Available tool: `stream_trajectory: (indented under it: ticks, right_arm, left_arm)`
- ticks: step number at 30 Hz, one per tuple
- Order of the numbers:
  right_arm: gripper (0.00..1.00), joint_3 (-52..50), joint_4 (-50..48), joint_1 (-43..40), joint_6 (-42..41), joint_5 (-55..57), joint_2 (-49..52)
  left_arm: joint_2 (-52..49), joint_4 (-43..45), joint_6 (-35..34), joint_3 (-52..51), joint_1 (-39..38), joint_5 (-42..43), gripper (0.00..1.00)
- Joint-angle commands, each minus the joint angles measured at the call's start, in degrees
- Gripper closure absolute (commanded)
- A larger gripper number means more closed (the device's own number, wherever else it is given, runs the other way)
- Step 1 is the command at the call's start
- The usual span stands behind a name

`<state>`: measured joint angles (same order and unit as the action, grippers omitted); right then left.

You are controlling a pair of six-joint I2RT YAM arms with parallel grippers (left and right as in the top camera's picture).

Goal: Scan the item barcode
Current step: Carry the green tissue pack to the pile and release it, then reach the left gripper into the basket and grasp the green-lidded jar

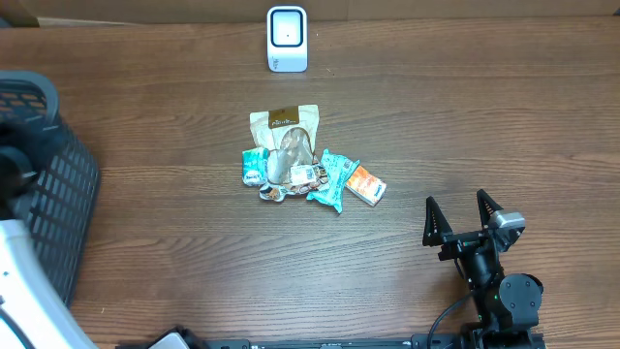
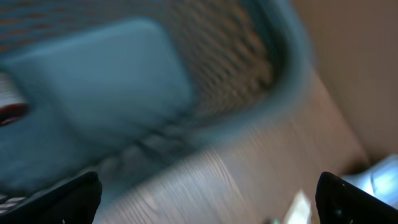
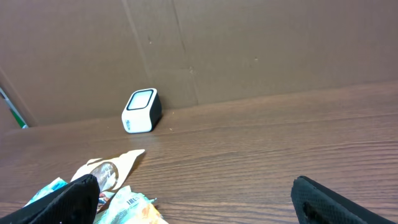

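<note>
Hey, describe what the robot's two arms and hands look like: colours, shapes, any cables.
The right arm is black, with a round joint housing and a black cable looping near its base. The right hand has two black, tapered fingers and a small silver-grey block beside one. Of the left arm only a smooth white link shows; the left hand has black fingers too, blurred here.

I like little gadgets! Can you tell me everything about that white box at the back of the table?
The white scanner is a small rounded box that looks like smooth plastic, with a dark-rimmed window on its face. It stands upright on the wooden table near the far edge, in front of a cardboard wall. Nothing else touches it.
</note>
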<state>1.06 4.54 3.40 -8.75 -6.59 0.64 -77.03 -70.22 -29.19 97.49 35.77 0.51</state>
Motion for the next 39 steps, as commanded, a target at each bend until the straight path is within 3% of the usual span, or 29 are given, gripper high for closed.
stream_trajectory:
  ticks: [1, 5, 12, 19, 30, 39]
  right_arm:
    - [0.0, -0.61, -0.28, -0.26, 0.26, 0.5, -0.48]
    - [0.0, -0.61, -0.28, -0.26, 0.26, 0.5, -0.48]
    - [0.0, -0.61, -0.28, -0.26, 0.26, 0.5, -0.48]
    - [0.0, -0.61, -0.26, -0.26, 0.26, 0.5, -0.48]
    - [0.0, -0.61, -0.26, -0.26, 0.26, 0.5, -0.48]
    - [0.0, -0.61, -0.26, -0.26, 0.26, 0.5, -0.48]
  left_arm:
    - [-1.84, 2.43, -5.33, 0.48, 7.3, 1.14, 0.0]
    - [-5.49, 2.19, -5.05, 0.48, 12.7, -2.73, 0.01]
    - [-16.15, -6.08, -2.56, 0.15, 19.65, -11.3, 0.02]
    - [-23.98, -7.96, -2.1, -0.09, 24.96, -14.62, 0.04]
    - [-26.47, -0.48, -1.46, -5.75, 26.8, -23.04, 0.0]
    - [-26.47, 10.75, 3.3, -12.79, 29.05, -22.93, 0.0]
